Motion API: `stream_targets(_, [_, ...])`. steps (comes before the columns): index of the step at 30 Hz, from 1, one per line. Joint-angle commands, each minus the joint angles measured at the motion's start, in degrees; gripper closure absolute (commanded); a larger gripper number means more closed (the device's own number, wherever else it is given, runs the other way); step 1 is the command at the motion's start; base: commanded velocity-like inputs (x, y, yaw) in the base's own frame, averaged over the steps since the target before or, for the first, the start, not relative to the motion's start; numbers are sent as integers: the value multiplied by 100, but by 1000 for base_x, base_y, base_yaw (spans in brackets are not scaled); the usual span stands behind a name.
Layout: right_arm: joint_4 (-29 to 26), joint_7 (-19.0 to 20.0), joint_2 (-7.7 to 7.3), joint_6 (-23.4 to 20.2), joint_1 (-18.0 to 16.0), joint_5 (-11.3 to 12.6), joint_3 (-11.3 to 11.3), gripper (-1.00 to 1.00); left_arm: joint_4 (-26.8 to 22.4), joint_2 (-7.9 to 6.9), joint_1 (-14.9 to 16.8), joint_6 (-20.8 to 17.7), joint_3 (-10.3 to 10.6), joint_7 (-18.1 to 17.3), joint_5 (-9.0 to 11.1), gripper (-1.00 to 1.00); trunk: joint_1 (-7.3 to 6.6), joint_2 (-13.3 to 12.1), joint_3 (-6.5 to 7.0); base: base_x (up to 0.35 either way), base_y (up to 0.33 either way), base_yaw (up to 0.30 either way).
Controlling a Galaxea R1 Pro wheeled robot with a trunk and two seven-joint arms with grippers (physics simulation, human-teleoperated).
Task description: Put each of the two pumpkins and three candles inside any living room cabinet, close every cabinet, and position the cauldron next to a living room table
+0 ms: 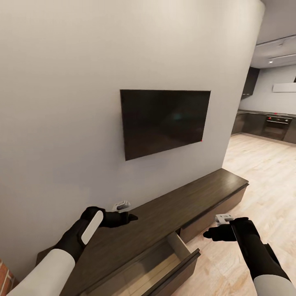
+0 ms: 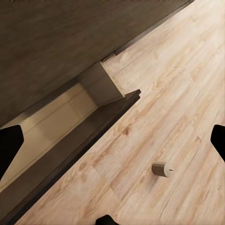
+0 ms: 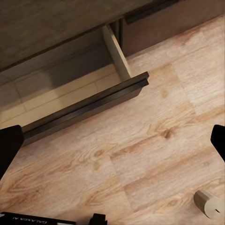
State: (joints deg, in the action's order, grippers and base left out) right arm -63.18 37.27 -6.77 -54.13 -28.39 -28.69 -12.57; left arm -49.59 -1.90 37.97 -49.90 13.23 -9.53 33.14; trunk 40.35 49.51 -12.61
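Note:
The cabinet (image 1: 185,197) is a long, low, dark-brown unit under the wall TV. One of its drawers (image 1: 164,263) is pulled out, and its pale inside (image 3: 70,89) holds nothing. A small beige candle (image 2: 162,169) lies on the wooden floor in front of the cabinet, apart from the drawer front, and is also in the right wrist view (image 3: 209,204). My left gripper (image 1: 131,216) hovers open over the cabinet top, holding nothing. My right gripper (image 1: 207,234) hangs open and empty above the floor, right of the open drawer. The pumpkins, cauldron and table are out of view.
A black TV (image 1: 164,121) hangs on the pale wall above the cabinet. Light wooden floor (image 1: 263,172) stretches to the right toward a dark kitchen with an oven (image 1: 275,125). A bit of brick (image 1: 4,279) shows at the lower left.

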Motion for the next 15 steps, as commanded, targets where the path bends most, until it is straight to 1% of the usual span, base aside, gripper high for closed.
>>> stream_targets(1, [0,0,0,0,0,-1,0,-100,-1,-1,0,1,1,-1,0,-100,0,0,0,0,0,0])
stream_targets(6, [6,0,0,0,0,0,0,-100,-5,-11,0,8,4,-5,0,-100,0,0,0,1,0,0])
stream_targets(8, [4,0,0,0,0,2,0,-100,-3,-11,0,10,6,-5,0,-100,0,0,0,103,0,0])
stream_targets(10, [3,0,0,1,0,-2,0,-100,-1,-12,0,13,5,-5,0,-100,0,0,0,214,0,0])
stream_targets(15, [3,0,0,0,0,2,0,-100,1,-12,0,15,5,-5,2,-100,0,0,2,292,0,-17])
